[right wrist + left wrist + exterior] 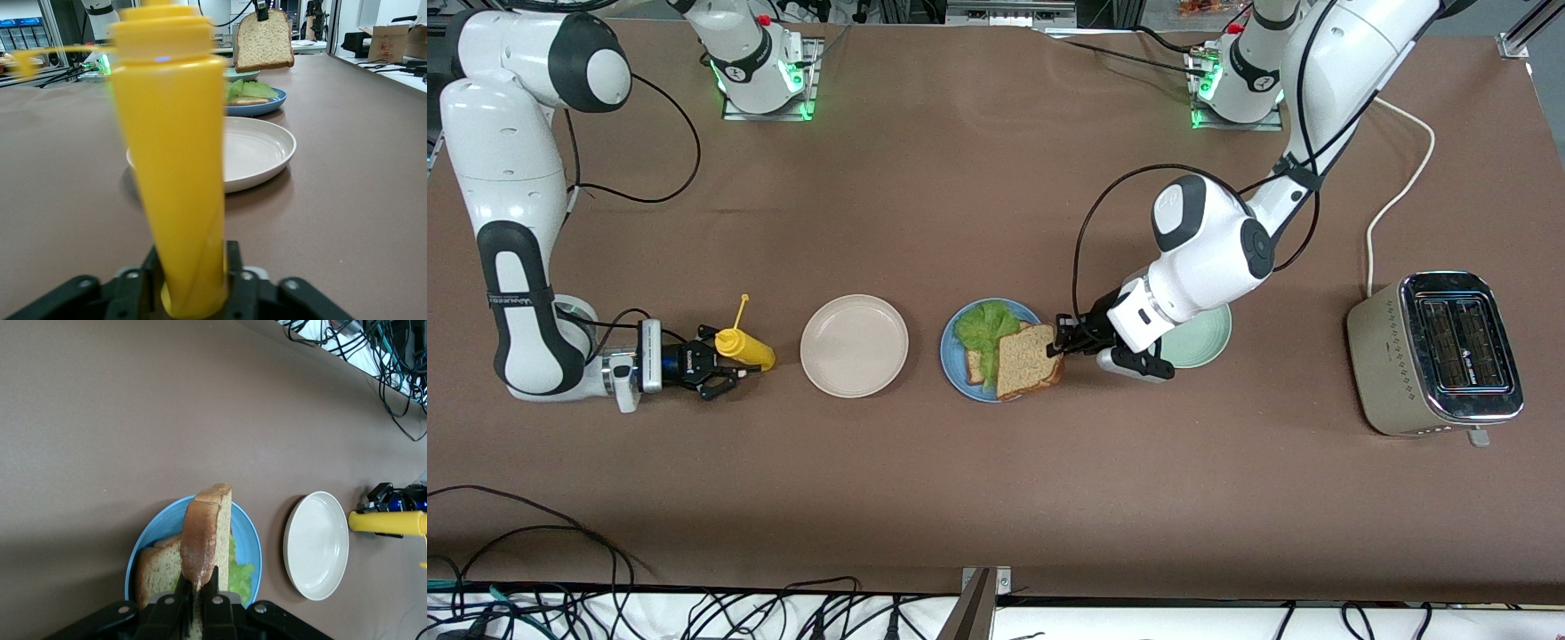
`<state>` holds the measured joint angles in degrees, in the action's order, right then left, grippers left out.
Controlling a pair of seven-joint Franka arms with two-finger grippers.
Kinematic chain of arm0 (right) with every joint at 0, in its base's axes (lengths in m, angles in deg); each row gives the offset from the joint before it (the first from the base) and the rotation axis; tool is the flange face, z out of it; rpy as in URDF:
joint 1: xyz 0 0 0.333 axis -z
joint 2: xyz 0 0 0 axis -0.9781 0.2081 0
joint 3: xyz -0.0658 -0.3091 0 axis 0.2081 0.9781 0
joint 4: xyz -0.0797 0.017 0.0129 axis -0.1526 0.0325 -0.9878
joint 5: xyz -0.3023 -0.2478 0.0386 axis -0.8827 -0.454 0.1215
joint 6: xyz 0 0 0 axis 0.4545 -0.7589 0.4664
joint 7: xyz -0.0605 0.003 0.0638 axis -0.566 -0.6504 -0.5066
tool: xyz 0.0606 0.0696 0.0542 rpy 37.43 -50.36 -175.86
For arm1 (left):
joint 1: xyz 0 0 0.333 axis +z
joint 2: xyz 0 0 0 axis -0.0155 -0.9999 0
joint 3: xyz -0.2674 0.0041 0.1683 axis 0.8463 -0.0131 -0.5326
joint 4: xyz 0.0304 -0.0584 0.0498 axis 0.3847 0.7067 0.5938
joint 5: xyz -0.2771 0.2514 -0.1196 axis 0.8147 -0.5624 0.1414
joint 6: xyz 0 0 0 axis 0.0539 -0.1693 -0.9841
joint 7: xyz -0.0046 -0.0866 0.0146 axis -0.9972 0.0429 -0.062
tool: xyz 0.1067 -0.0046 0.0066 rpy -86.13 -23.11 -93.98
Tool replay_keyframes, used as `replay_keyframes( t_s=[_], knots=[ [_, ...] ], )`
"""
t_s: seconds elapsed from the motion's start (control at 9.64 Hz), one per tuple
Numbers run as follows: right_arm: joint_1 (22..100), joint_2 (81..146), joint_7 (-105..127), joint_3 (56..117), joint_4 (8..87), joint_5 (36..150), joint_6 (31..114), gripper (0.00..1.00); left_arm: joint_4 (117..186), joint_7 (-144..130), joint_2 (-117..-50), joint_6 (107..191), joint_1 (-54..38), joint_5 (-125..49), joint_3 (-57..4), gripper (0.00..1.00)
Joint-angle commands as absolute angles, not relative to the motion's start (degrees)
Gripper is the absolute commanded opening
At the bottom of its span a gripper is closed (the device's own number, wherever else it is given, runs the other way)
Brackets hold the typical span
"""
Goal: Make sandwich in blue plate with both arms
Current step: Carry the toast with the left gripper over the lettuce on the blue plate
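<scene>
We see a brown worktop [978, 204]. Directly on it stand a beige plate [855, 345], a blue plate [960, 363], a pale green plate [1202, 339] and a toaster [1436, 353]. The blue plate lies under the left end effector [1060, 338], the beige plate between both end effectors. A yellow bottle [744, 348] sits by the right end effector [725, 367].

Five items stand in a row across the table. From the right arm's end: mustard bottle [743, 348], beige plate [854, 345], blue plate [959, 364], green plate [1213, 336], toaster [1436, 352]. Lettuce [985, 324] lies on a bread slice [975, 364] in the blue plate. A second slice [1028, 360] hangs above that plate, apparently clear of it.
</scene>
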<state>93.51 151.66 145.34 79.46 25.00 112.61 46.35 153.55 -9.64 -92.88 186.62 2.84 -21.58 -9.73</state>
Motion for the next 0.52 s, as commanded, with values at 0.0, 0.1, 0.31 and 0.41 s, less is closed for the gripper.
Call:
replay_keyframes(
  t_s=[0.0, 0.1, 0.31, 0.41],
  knots=[
    [94.16, 152.93, 145.16, 78.91, 23.07, 111.42, 46.29, 1.0, 149.83, -9.34, -96.75, 187.69, 2.82, -19.75, -7.13, 0.0],
    [94.16, 152.84, 144.9, 79.09, 22.98, 111.33, 46.29, 1.0, 149.92, -6.81, -96.75, 187.6, 3.0, -19.74, -6.25, 0.0],
    [94.6, 152.23, 144.81, 79.18, 22.11, 109.15, 45.94, 1.0, 149.92, -5.03, -96.75, 187.43, 3.26, -19.66, -5.1, 0.0],
    [94.77, 151.62, 144.72, 79.87, 21.32, 107.57, 45.68, 1.0, 149.92, -3.9, -98.06, 187.42, 2.83, -19.92, -5.1, 0.0]
  ],
)
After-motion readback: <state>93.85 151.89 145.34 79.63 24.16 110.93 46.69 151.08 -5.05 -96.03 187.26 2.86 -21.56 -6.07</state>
